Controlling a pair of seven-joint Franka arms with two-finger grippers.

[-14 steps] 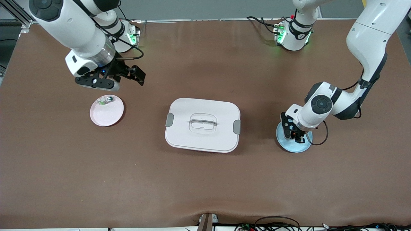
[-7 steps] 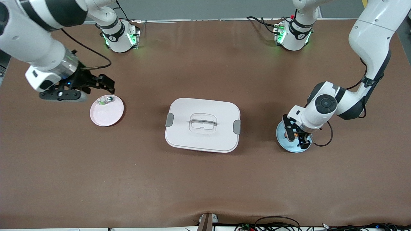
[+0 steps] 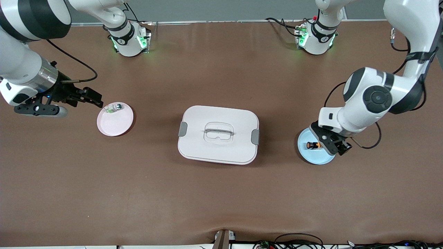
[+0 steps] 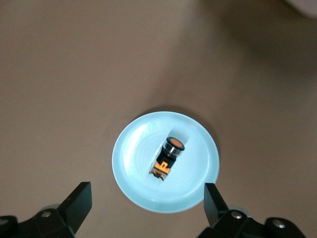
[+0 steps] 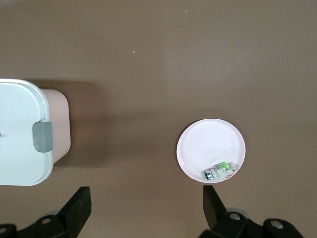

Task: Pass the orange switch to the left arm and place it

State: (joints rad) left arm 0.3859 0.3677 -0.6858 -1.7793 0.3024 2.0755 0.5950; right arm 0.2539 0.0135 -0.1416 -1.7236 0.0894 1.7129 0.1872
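The orange switch point(image 3: 313, 145) lies on its side on the light blue plate point(image 3: 316, 158) toward the left arm's end of the table. In the left wrist view the orange switch point(image 4: 168, 157) rests free in the middle of the light blue plate point(image 4: 194, 194). My left gripper point(image 3: 334, 146) hangs open above that plate, and my left gripper point(image 4: 147, 194) has nothing between its fingers. My right gripper point(image 3: 84, 98) is open and empty over bare table beside the pink plate point(image 3: 114, 125); my right gripper point(image 5: 146, 197) shows the same. The white box point(image 3: 218, 134) stands mid-table between the plates.
A small green-and-clear part point(image 3: 113, 108) lies on the pink plate point(image 5: 210, 141), also seen as the green-and-clear part point(image 5: 221, 171) in the right wrist view. The box point(image 5: 22, 134) has grey latches and a clear lid handle. Cables run along the table's near edge.
My left gripper opened, let go of the orange switch on the blue plate and rose above it. My right arm swung outward past the pink plate toward its end of the table.
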